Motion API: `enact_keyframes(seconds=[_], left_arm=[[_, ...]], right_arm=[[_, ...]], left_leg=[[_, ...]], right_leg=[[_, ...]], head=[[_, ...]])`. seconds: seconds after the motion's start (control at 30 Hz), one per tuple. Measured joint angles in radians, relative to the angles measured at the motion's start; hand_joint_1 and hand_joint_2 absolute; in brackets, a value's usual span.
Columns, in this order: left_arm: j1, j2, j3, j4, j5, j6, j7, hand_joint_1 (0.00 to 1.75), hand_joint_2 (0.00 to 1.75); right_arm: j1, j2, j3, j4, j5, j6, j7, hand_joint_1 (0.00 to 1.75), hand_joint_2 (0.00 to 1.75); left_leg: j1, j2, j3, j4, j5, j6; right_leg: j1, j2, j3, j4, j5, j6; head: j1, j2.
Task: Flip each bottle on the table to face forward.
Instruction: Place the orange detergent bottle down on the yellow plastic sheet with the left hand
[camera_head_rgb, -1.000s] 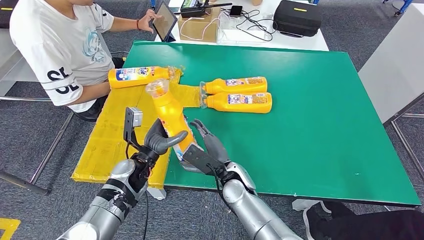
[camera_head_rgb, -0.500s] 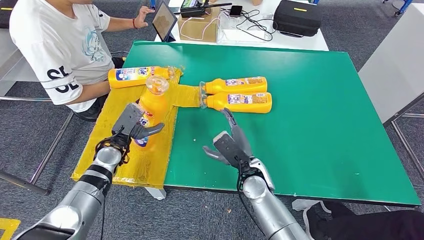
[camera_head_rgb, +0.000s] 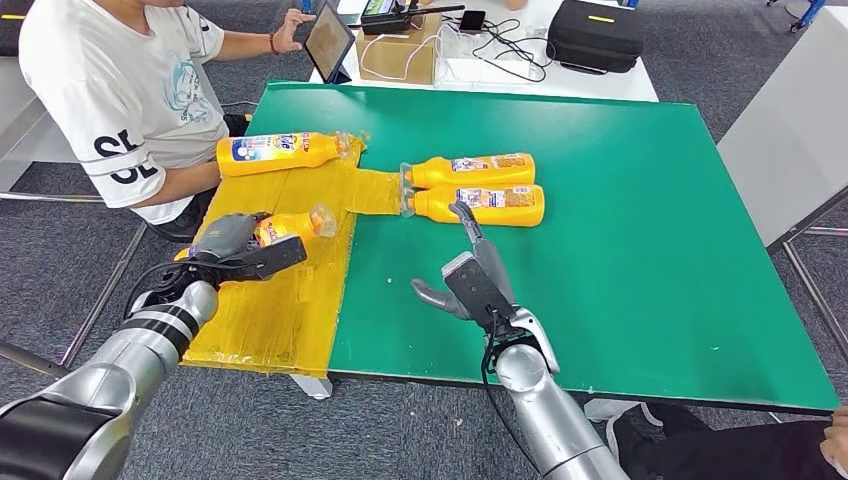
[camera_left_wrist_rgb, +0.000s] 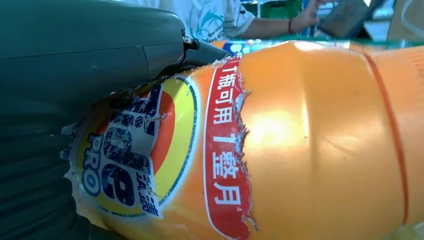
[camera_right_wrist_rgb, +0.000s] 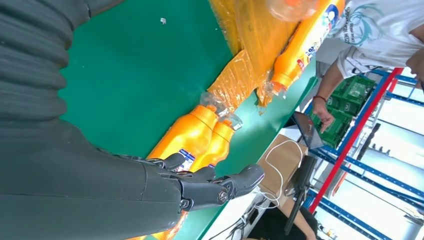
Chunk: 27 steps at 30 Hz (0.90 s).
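My left hand (camera_head_rgb: 232, 246) grips an orange bottle (camera_head_rgb: 291, 224) on its side above the yellow sheet (camera_head_rgb: 280, 310), clear cap toward the table's middle. Up close, that bottle (camera_left_wrist_rgb: 310, 140) shows a torn blue, yellow and red label beside my left hand (camera_left_wrist_rgb: 75, 65). Another orange bottle (camera_head_rgb: 277, 152) lies at the sheet's far end. Two more bottles (camera_head_rgb: 470, 170) (camera_head_rgb: 482, 204) lie side by side on the green table (camera_head_rgb: 640, 250), labels up. My right hand (camera_head_rgb: 474, 282) hovers open just in front of them, holding nothing. Its dark fingers (camera_right_wrist_rgb: 200, 186) reach toward the pair of bottles (camera_right_wrist_rgb: 192, 136).
A person in a white shirt (camera_head_rgb: 110, 90) sits at the table's far left corner, touching a tablet (camera_head_rgb: 330, 42). A cardboard box (camera_head_rgb: 400, 50), cables and a black case (camera_head_rgb: 595, 35) sit on the white table behind. A white surface (camera_head_rgb: 790, 130) stands to the right.
My left hand swung the bottle from tilted upright at the table's front to sideways above the yellow sheet at the left. My right hand stayed open and moved toward the two bottles.
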Motion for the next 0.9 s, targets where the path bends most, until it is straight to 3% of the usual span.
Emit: enact_keyframes(seconds=[0.2, 0.53, 0.57, 0.6, 0.67, 0.7, 0.73, 0.9], left_arm=[[-0.036, 0.026, -0.064, 0.061, -0.087, -0.151, -0.057, 1.75, 1.75], [-0.055, 0.041, -0.119, 0.104, -0.116, -0.167, -0.056, 1.75, 1.75], [-0.056, 0.041, -0.122, 0.106, -0.116, -0.167, -0.056, 1.62, 1.75], [-0.057, 0.041, -0.124, 0.108, -0.116, -0.168, -0.056, 1.30, 1.75], [-0.059, 0.041, -0.127, 0.112, -0.116, -0.174, -0.055, 0.44, 1.75], [-0.060, 0.041, -0.128, 0.114, -0.116, -0.180, -0.053, 0.12, 1.75], [-0.062, 0.041, -0.128, 0.115, -0.116, -0.185, -0.048, 0.01, 1.75], [-0.063, 0.040, -0.129, 0.125, -0.122, -0.184, -0.003, 0.00, 1.75]], right_arm=[[-0.018, 0.000, 0.011, 0.001, -0.022, 0.019, -0.010, 0.00, 1.75], [-0.035, -0.001, 0.035, 0.006, -0.028, 0.025, -0.013, 0.00, 1.75], [-0.035, -0.001, 0.036, 0.006, -0.028, 0.025, -0.013, 0.00, 1.75], [-0.035, -0.001, 0.037, 0.006, -0.028, 0.025, -0.013, 0.00, 1.75], [-0.036, -0.001, 0.039, 0.006, -0.029, 0.025, -0.013, 0.00, 1.75], [-0.036, -0.001, 0.040, 0.006, -0.029, 0.025, -0.013, 0.00, 1.75], [-0.036, -0.001, 0.042, 0.007, -0.029, 0.024, -0.013, 0.00, 1.75], [-0.037, -0.001, 0.052, 0.016, -0.023, 0.022, -0.006, 0.00, 1.75]], left_leg=[[0.000, 0.000, 0.000, 0.000, 0.000, 0.000], [0.000, 0.000, 0.000, 0.000, 0.001, -0.001], [0.000, 0.000, 0.000, 0.000, 0.001, -0.001], [0.000, 0.000, 0.000, 0.000, 0.001, -0.001], [0.000, 0.000, 0.000, 0.000, 0.001, -0.001], [0.000, 0.000, 0.000, 0.000, 0.001, -0.001], [0.000, 0.000, 0.000, 0.000, 0.001, -0.001], [0.000, 0.000, 0.000, 0.000, 0.001, -0.001]], right_leg=[[0.000, 0.000, 0.000, 0.000, 0.000, 0.000], [0.000, 0.000, 0.000, 0.001, 0.000, 0.000], [0.000, 0.000, 0.000, 0.000, 0.000, 0.000], [0.000, 0.000, 0.000, 0.000, 0.000, 0.000], [0.000, 0.000, 0.000, 0.000, 0.000, 0.000], [0.000, 0.000, 0.000, 0.000, 0.000, 0.000], [0.000, 0.000, 0.000, 0.000, 0.000, 0.000], [0.000, 0.000, 0.000, 0.000, 0.000, 0.000]], head=[[0.000, 0.000], [0.000, 0.000], [0.000, 0.000], [0.000, 0.000], [0.000, 0.000], [0.000, 0.000], [0.000, 0.000], [0.000, 0.000]])
